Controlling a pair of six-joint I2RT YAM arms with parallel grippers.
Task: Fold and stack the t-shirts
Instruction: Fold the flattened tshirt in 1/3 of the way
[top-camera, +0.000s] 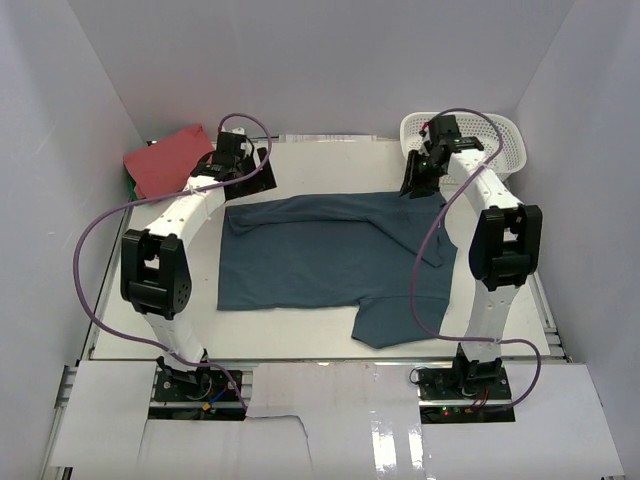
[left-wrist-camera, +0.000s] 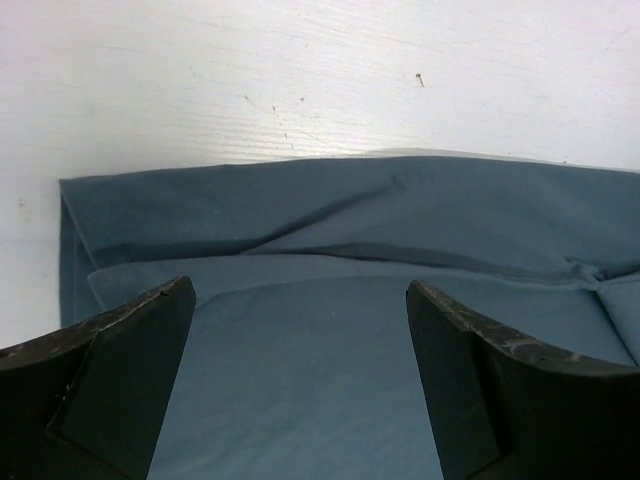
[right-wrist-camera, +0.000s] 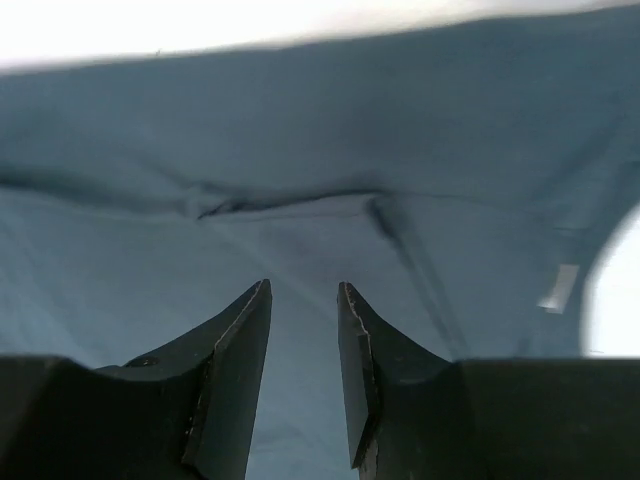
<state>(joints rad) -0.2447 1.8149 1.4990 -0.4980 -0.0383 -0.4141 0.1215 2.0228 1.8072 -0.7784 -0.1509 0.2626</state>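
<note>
The dark teal-blue t-shirt lies spread across the middle of the table, its far edge folded over toward me and one sleeve trailing at the front right. Over the shirt's far left corner hangs my left gripper. In the left wrist view that gripper is wide open above the folded cloth, with nothing between its fingers. At the shirt's far right edge is my right gripper. In the right wrist view it is open by a narrow gap well above the cloth, beside the white neck label. The coral-red t-shirt lies folded flat at the far left.
A white lattice basket stands at the back right corner, just behind the right arm. White walls close the table on three sides. Purple cables loop off both arms.
</note>
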